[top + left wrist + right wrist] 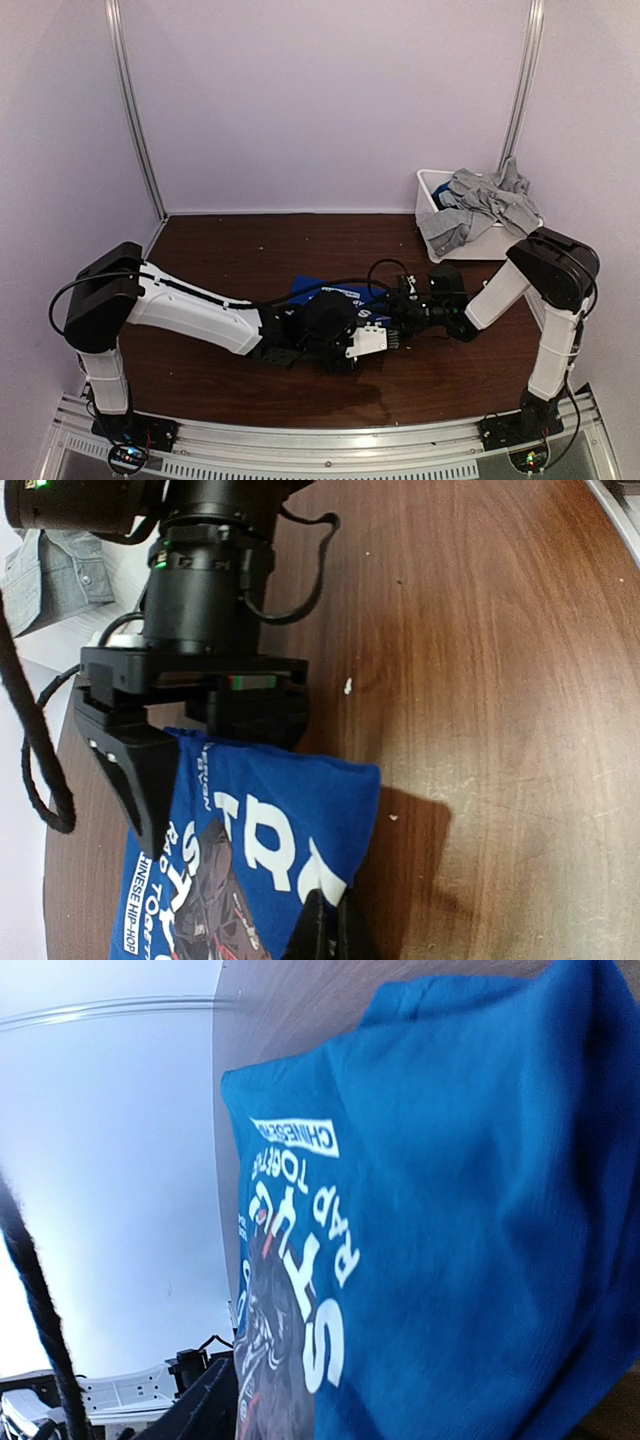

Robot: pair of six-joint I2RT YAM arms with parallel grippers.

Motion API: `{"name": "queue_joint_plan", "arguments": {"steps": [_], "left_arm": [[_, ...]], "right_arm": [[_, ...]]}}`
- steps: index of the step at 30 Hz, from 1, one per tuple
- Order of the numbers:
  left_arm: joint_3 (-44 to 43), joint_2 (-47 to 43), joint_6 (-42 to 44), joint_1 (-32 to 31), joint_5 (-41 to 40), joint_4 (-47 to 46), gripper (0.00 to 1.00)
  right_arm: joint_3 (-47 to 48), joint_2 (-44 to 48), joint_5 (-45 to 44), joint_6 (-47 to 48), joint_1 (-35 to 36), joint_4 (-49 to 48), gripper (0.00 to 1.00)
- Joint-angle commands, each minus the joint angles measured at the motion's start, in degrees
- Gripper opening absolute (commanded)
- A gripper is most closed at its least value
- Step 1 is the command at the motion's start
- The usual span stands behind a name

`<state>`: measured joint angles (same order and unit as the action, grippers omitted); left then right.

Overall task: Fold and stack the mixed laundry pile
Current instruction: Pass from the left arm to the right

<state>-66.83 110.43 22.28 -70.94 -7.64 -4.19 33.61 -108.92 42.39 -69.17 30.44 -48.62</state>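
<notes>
A blue shirt (pixel 318 288) with white print lies folded at the middle of the brown table (pixel 230 250), and both arms meet over it. The left gripper (pixel 330 932), reaching in from 9 o'clock, has its jaws pressed together, pinching one edge of the shirt. The right gripper (pixel 215 780), reaching in from 3 o'clock, has its jaws spread, one finger (pixel 140 780) lying over the cloth and the shirt's edge between them. At 2 o'clock from the shirt stands a white bin (pixel 428 190), with grey clothes (pixel 480 205) heaped in it and hanging over its rim.
</notes>
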Motion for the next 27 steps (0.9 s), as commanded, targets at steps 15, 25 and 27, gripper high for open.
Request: {"name": "queue_joint_plan", "arguments": {"steps": [15,25,27], "left_arm": [[6.17,-4.78,-0.02,-2.03,-0.67,-3.98,0.0],[14.8,-15.68,-10.53,-2.19,-8.83,-7.38,0.84],[18.74,-20.63,-14.09,-1.83,-11.35,-9.1,0.97]], "right_arm": [[5.77,-10.41,-0.74,-0.57,-2.22,-1.34,0.26],[17.54,2.91,-8.42,23.01,-2.35,33.63,0.0],[22.09,5.14,-11.75,30.16,-2.47,43.24,0.0]]}}
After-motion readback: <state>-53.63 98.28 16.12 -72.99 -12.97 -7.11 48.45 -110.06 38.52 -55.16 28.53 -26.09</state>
